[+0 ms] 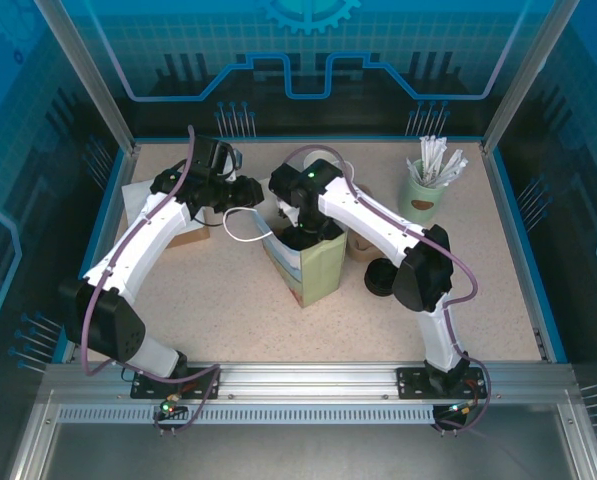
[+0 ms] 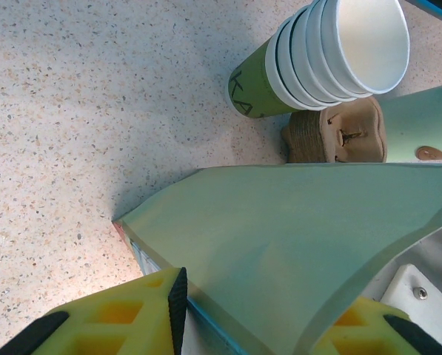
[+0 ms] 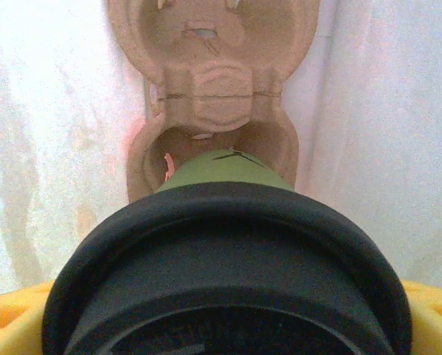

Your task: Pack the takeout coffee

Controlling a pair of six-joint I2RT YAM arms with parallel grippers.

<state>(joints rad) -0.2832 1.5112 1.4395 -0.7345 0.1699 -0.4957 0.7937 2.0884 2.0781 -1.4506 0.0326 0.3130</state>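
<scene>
Since the coffee cup [image 3: 228, 281] hangs straight above the nearer empty socket of the cup carrier [image 3: 209, 81], the coming move seems to turn on one line only, a plain descent; the cup's long axis stands upright, black lid toward the wrist and green base toward the socket, and the base does not look seated yet. The carrier lies on the floor of the paper bag [image 1: 313, 275], whose white inner walls rise on both sides of it; the bag stands near the middle of the table [image 1: 228, 320], well off every edge. The right gripper [image 1: 300, 234] reaches down through the bag's mouth, its fingers set wide and clamped on the cup's sides; its arm arches in from the near right, wrist pointing down. The left gripper [image 2: 259, 324] is partly closed, with the bag's green wall pinched between its yellow fingers [image 2: 158, 314], seemingly holding the mouth open; its arm stretches in from the near left edge. The right arm is plainly the one to act; any sideways drift would probably catch the base on the socket's rim.
</scene>
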